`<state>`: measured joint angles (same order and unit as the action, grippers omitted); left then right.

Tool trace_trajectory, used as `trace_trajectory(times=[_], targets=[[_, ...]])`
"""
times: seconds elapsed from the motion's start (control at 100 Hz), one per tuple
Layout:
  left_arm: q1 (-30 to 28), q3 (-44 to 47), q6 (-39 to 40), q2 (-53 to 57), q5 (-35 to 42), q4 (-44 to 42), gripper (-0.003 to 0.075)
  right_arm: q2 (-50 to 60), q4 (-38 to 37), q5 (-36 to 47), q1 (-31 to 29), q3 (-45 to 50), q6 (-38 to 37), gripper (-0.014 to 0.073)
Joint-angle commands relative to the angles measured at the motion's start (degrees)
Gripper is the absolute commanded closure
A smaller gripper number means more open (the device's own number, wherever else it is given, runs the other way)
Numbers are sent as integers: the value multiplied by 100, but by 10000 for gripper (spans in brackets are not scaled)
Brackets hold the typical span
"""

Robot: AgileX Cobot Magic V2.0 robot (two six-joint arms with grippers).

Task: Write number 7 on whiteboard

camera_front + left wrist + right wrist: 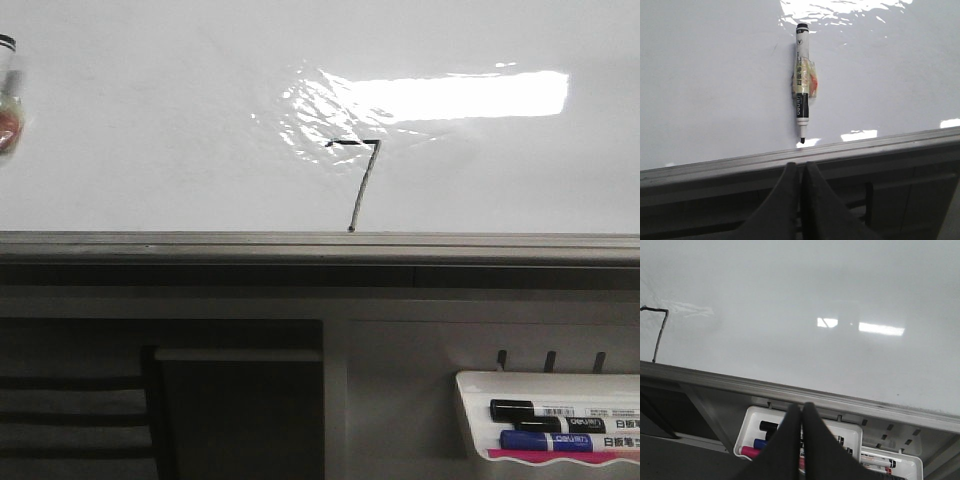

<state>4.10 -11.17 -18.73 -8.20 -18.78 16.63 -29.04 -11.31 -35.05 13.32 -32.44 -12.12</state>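
1. Drawn on the whiteboard (pixel 150 120): a thin black 7 (pixel 362 185), short top stroke just under the bright glare (pixel 450 95), long slanted downstroke ending at the grey lower edge (pixel 320 245).
2. Also seen in the right wrist view, at the far side of the board: the same 7 (pixel 659 332), foot touching the grey edge.
3. Stuck upright on the board well apart from the 7: a marker (pixel 802 95), tip down, just above the edge; taped or wrapped at mid-body, detail unclear. Only partly visible at the border of the front view (pixel 8 95).
4. Left pincer (pixel 800 200): fingers pressed together, nothing between them, below the board edge and under the marker.
5. Right pincer (pixel 801 440): fingers likewise closed, empty, in front of a white tray (pixel 752 422).
6. In the tray (pixel 470 400), hung below the board: a black marker (pixel 545 409), a blue marker (pixel 560 440) and something pink (pixel 560 457) along the bottom.
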Motion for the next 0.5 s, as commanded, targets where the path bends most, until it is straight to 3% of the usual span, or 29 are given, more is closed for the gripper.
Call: trace_trajectory(times=[0.0,0.18,0.49], targets=[[-16,233,331,112,1115,53,741,-14,-124,369,-40,-136,37,665],[-29,874,1488,691,1542,-795,741,-14,-124,369,-40,-136,37,665],[-133,1310,1510,1014,1938,-1081,741,-14,-124,369,-40,-136,37,665]])
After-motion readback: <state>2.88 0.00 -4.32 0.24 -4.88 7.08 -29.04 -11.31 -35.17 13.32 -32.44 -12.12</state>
